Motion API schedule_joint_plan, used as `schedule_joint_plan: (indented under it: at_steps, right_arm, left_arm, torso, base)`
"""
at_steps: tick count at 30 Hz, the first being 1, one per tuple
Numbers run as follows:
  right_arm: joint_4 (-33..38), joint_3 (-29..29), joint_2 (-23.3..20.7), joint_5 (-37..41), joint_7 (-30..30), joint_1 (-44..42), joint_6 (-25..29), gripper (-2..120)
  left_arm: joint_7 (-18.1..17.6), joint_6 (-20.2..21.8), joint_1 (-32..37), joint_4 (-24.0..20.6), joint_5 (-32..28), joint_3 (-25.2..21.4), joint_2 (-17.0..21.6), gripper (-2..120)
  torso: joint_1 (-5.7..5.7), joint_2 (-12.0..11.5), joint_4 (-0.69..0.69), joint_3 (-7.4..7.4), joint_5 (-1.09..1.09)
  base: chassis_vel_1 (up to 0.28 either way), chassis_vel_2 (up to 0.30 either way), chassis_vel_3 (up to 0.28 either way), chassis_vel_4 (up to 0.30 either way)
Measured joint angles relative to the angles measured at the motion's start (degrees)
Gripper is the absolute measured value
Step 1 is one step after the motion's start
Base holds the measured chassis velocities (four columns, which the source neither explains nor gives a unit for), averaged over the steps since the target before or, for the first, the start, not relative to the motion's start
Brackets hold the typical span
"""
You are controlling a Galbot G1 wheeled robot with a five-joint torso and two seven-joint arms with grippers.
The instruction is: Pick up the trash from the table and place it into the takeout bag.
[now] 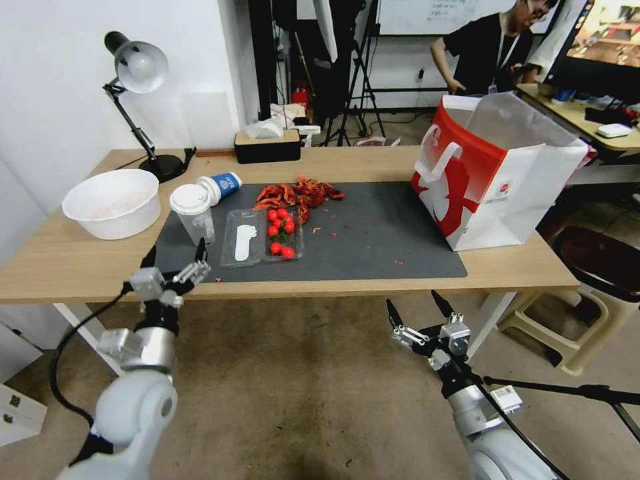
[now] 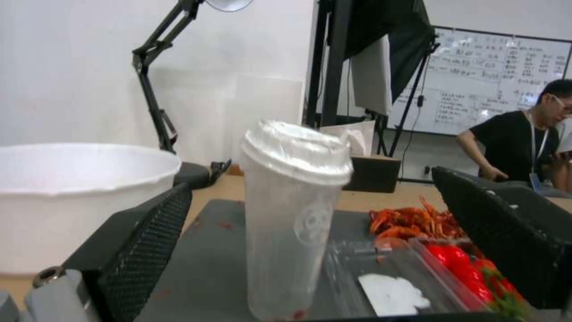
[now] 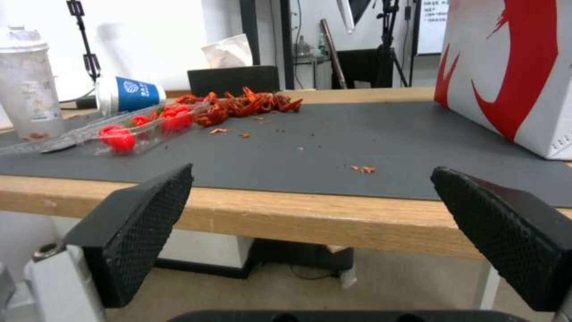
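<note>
On the table (image 1: 60, 267), a clear white-lidded cup (image 1: 192, 212) stands upright at the left end of the dark mat (image 1: 373, 240). A blue-and-white paper cup (image 1: 220, 187) lies on its side just behind it. Red shell scraps (image 1: 297, 193) and a clear tray of cherry tomatoes (image 1: 263, 235) lie mid-mat. The takeout bag (image 1: 493, 180) stands open at the right end. My left gripper (image 1: 175, 252) is open at the table's front edge. In the left wrist view the lidded cup (image 2: 292, 214) stands between and beyond its fingers (image 2: 137, 250). My right gripper (image 1: 413, 301) is open, just in front of the front edge.
A large white bowl (image 1: 113, 202) sits left of the mat. A black desk lamp (image 1: 137, 73) and a tissue box (image 1: 267, 145) stand at the back. A beige stool (image 1: 567, 327) stands right of the table. In the right wrist view the wooden edge (image 3: 298, 214) is just ahead.
</note>
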Motion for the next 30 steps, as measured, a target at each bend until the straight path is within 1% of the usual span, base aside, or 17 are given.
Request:
schedule_joint_plan:
  at_steps: [1, 2, 4, 6, 7, 10, 11, 14, 15, 17, 19, 20, 22, 25, 27, 30]
  right_arm:
    - [0.22, 0.00, -0.10, -0.06, 0.06, -0.07, -0.18, 100]
    - [0.22, 0.00, -0.10, -0.06, 0.06, -0.07, -0.18, 100]
    - [0.34, 0.00, -0.20, -0.16, 0.12, -0.19, -0.25, 100]
    - [0.37, 0.00, -0.23, -0.19, 0.14, -0.24, -0.28, 100]
    - [0.40, 0.00, -0.28, -0.24, 0.15, -0.28, -0.31, 100]
    - [0.51, 0.00, -0.42, -0.60, 0.24, -0.48, -0.52, 100]
    - [0.51, 0.00, -0.42, -0.60, 0.24, -0.48, -0.52, 100]
    - [0.71, 0.19, -0.73, -0.95, 0.69, -0.46, -1.03, 100]
    - [0.71, 0.19, -0.73, -0.95, 0.69, -0.46, -1.03, 100]
    - [0.89, 0.53, -0.69, -1.33, 1.01, -0.75, -1.18, 100]
    - [0.90, 0.86, -0.60, -1.62, 1.23, -0.82, -1.37, 100]
    - [0.90, 0.86, -0.60, -1.62, 1.23, -0.82, -1.37, 100]
    - [0.82, 0.99, -0.49, -1.82, 1.30, -0.83, -1.40, 100]
    - [0.72, 0.99, -0.34, -1.96, 1.32, -0.83, -1.40, 100]
    - [0.53, 0.90, -0.03, -2.43, 1.51, -0.78, -1.51, 100]
    - [0.44, 0.89, 0.11, -2.56, 1.65, -0.70, -1.56, 100]
  left_arm:
    - [0.02, 0.54, -1.50, 0.84, -0.91, -0.05, 1.23, 100]
    - [0.02, 0.54, -1.50, 0.84, -0.91, -0.05, 1.23, 100]
    - [0.08, 1.09, -3.16, 1.78, -2.07, -0.14, 2.75, 100]
    - [0.11, 1.23, -3.59, 2.04, -2.36, -0.17, 3.16, 100]
    - [0.19, 1.53, -4.44, 2.51, -2.86, -0.25, 3.95, 100]
    - [0.62, 2.67, -8.33, 5.07, -4.80, 0.04, 7.73, 100]
    - [0.62, 2.67, -8.33, 5.07, -4.80, 0.04, 7.73, 100]
    - [1.50, 3.53, -13.15, 8.96, -6.17, 1.63, 11.47, 100]
    - [1.50, 3.53, -13.15, 8.96, -6.17, 1.63, 11.47, 100]
    - [2.85, 4.15, -15.60, 11.60, -6.42, 2.84, 12.43, 100]
    - [4.02, 4.63, -17.08, 13.77, -6.08, 3.64, 12.47, 100]
    - [4.02, 4.63, -17.08, 13.77, -6.08, 3.64, 12.47, 100]
    - [4.43, 4.97, -18.49, 15.48, -5.74, 4.25, 12.47, 100]
    - [4.48, 5.30, -19.32, 16.23, -5.70, 4.53, 12.56, 100]
    - [4.54, 5.62, -20.85, 17.80, -5.65, 5.27, 12.95, 100]
    - [4.53, 5.95, -21.94, 18.85, -5.60, 5.66, 13.20, 100]
  torso:
    - [0.00, 0.00, 0.00, 0.00, -0.01]
    - [0.00, 0.00, 0.00, 0.00, -0.01]
    - [0.00, 0.00, 0.00, 0.00, 0.00]
    - [0.00, 0.00, 0.00, 0.00, 0.00]
    - [0.00, 0.00, -0.01, 0.00, 0.00]
    - [0.00, 0.00, 0.00, 0.00, 0.01]
    - [0.00, 0.00, 0.00, 0.00, 0.01]
    - [0.00, 0.00, 0.00, 0.00, 0.02]
    - [0.00, 0.00, 0.00, 0.00, 0.02]
    - [0.00, 0.00, -0.01, 0.00, 0.01]
    - [0.00, 0.00, 0.00, 0.00, 0.00]
    - [0.00, 0.00, 0.00, 0.00, 0.00]
    - [0.00, 0.00, 0.00, 0.00, 0.01]
    - [0.00, 0.00, 0.00, -0.01, 0.02]
    - [0.00, 0.00, 0.00, -0.01, 0.01]
    - [0.00, 0.00, 0.00, -0.01, 0.01]
  base:
    - [0.000, 0.000, 0.000, 0.000]
    - [0.000, 0.000, 0.000, 0.000]
    - [0.000, 0.000, 0.000, 0.000]
    - [0.000, 0.000, 0.000, 0.000]
    - [0.000, 0.000, 0.000, 0.000]
    - [0.000, 0.000, 0.000, 0.000]
    - [0.000, 0.000, 0.000, 0.000]
    - [0.000, 0.000, 0.000, 0.000]
    - [0.000, 0.000, 0.000, 0.000]
    - [0.000, 0.000, 0.000, 0.000]
    - [0.000, 0.000, 0.000, 0.000]
    - [0.000, 0.000, 0.000, 0.000]
    - [0.000, 0.000, 0.000, 0.000]
    - [0.000, 0.000, 0.000, 0.000]
    - [0.000, 0.000, 0.000, 0.000]
    - [0.000, 0.000, 0.000, 0.000]
